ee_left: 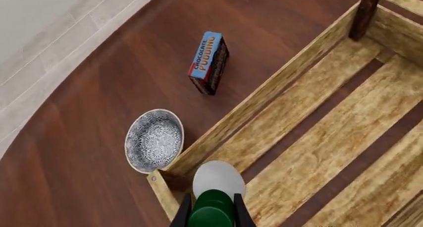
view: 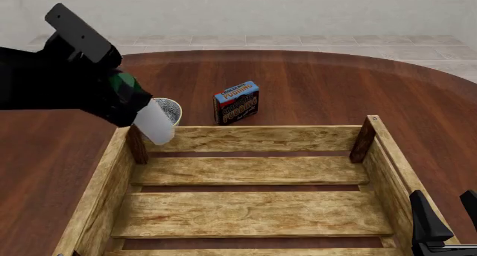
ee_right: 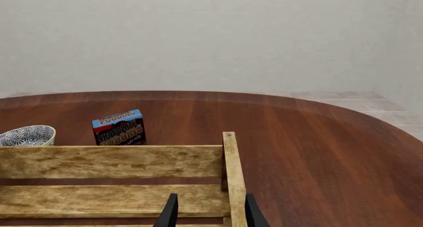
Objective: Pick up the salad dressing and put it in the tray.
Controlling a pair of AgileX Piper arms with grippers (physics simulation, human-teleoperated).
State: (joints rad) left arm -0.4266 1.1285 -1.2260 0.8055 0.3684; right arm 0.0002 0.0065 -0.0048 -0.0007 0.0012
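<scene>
Wooden table [view: 313, 88], left jaws [ee_left: 211, 214] clamping salad dressing [view: 153, 121] over tray [view: 253, 138] corner

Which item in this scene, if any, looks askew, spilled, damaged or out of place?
Only the salad dressing is off upright: held by its green cap in the left tool, it hangs tilted above the tray's far-left corner. The pudding box and bowl stand normally; nothing is spilled or damaged.
</scene>
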